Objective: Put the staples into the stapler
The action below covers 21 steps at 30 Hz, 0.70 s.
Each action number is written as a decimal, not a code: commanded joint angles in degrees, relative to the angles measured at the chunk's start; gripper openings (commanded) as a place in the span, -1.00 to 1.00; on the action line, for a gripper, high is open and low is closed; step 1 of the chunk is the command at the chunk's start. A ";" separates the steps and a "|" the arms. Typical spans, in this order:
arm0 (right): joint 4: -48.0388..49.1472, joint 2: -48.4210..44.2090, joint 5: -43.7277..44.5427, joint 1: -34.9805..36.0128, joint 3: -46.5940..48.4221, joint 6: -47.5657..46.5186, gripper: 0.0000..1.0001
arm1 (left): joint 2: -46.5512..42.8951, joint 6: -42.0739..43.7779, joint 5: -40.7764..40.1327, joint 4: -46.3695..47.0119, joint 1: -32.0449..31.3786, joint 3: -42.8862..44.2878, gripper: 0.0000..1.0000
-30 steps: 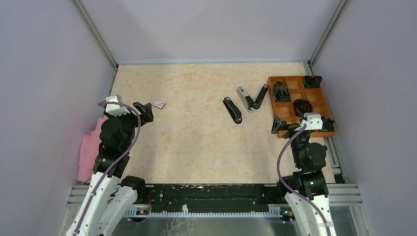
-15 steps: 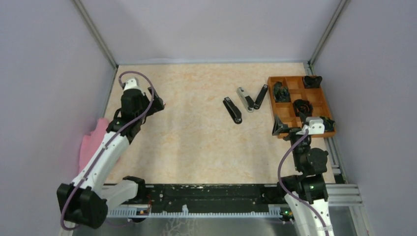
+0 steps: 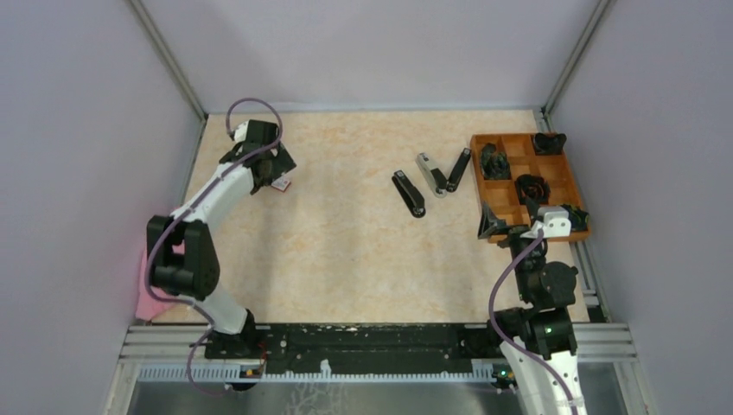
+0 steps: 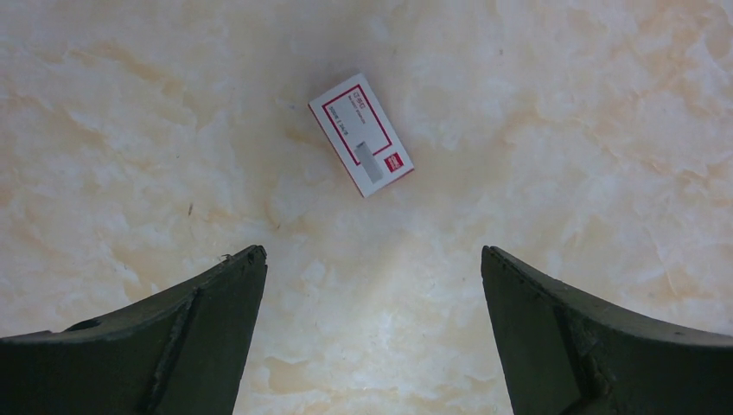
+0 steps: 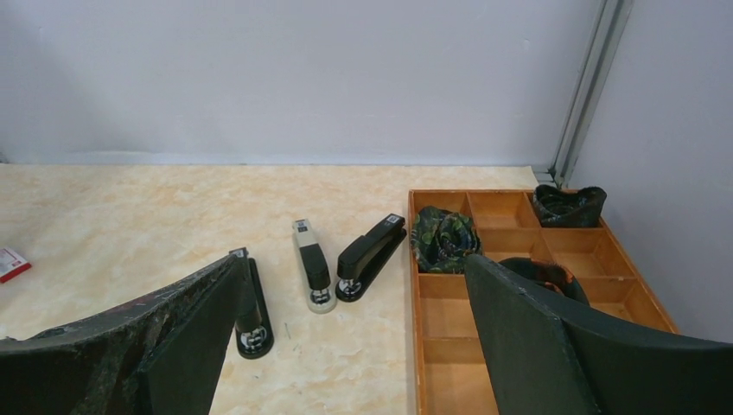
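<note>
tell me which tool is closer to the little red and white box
Left. The left tool hovers open just above the red-and-white box, which lies beyond its fingertips. The right tool is far across the table, beside the wooden tray.

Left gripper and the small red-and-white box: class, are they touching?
Apart. The left wrist view shows bare table between the red-and-white box and both open jaws of the left gripper.

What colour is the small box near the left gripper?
The box is white with red trim; left wrist view.
</note>
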 commanded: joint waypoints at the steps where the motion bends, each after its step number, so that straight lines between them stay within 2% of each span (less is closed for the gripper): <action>1: 1.78 -0.77 -0.82 -0.54 -0.14 0.52 0.98 | 7.65 -5.32 -2.37 -8.71 2.37 8.34 0.98; 7: 1.83 -0.60 -0.97 -0.55 -0.24 0.50 0.98 | 16.62 -9.62 2.91 -9.26 6.11 13.02 0.98; 11: 1.89 0.05 -1.29 -0.54 -0.32 0.50 0.98 | 20.88 -11.33 6.57 -9.36 8.04 15.92 0.90; 21: 1.90 0.93 -1.33 -0.52 -0.41 0.30 0.98 | 29.30 -11.38 7.70 -11.61 9.10 23.12 0.70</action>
